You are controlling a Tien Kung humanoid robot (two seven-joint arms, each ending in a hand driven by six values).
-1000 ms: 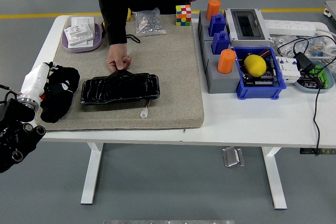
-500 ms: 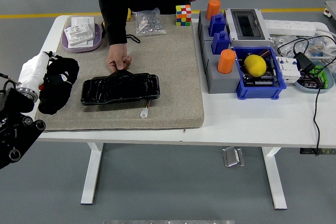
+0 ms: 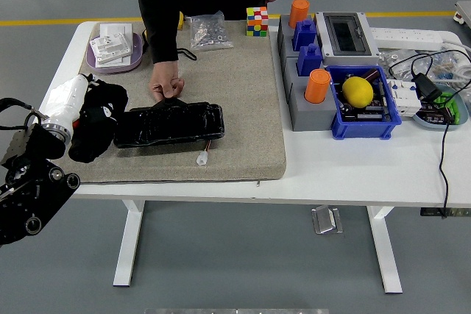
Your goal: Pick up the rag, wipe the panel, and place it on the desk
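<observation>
The glossy black panel (image 3: 168,124) lies on the beige mat (image 3: 235,108), left of centre. My left hand (image 3: 99,119), black beyond a white wrist, comes in from the left and sits at the panel's left end. It is closed on a dark rag (image 3: 90,141) that hangs below the fingers; black on black, their edges are hard to separate. A person's hand (image 3: 165,87) holds the panel's far edge. My right arm is out of sight.
A purple tray (image 3: 114,60) with white parts, a bag of screws (image 3: 207,31) and a colour cube (image 3: 257,21) sit at the mat's far side. A small white connector (image 3: 203,157) lies by the panel. Grey and blue bins (image 3: 364,104) with orange cups and a yellow ball stand on the right.
My left hand has moved right and slightly away from me with the rag, from the mat's left edge to the panel's left end. The person's hand has stayed on the panel.
</observation>
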